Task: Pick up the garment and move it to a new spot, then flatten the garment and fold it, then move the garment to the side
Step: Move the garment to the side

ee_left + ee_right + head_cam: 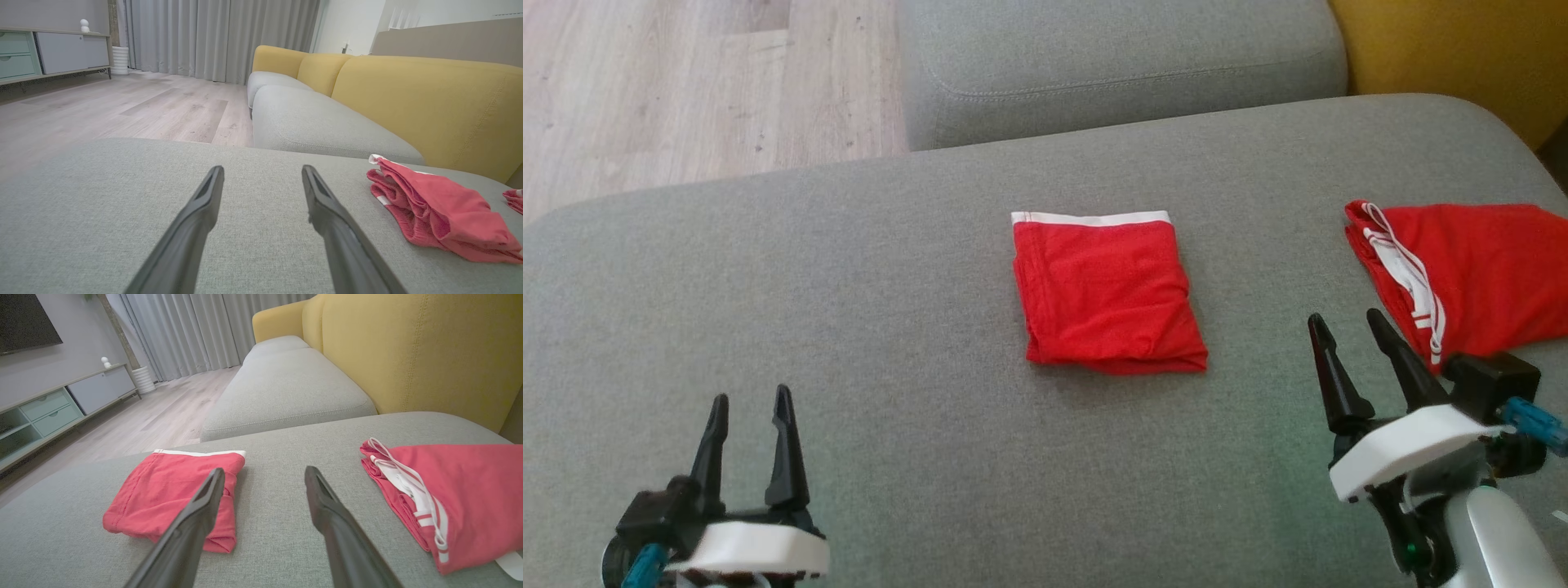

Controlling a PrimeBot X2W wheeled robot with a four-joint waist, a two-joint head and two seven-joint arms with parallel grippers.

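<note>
A red garment (1104,292) with a white waistband lies folded into a neat square in the middle of the grey sofa cushion (849,286). It also appears in the left wrist view (437,208) and the right wrist view (171,494). My left gripper (750,408) (262,172) rests open at the lower left, well short of the garment, nothing between its fingers. My right gripper (1346,320) (264,473) stands open at the lower right, between the folded garment and a second red one, touching neither.
A second red garment (1470,269) (445,498) with white stripes and drawstring lies at the cushion's right edge. Another grey cushion (1119,65) sits beyond, with the yellow backrest (1454,49) at the far right. Wooden floor (686,82) lies past the far left edge.
</note>
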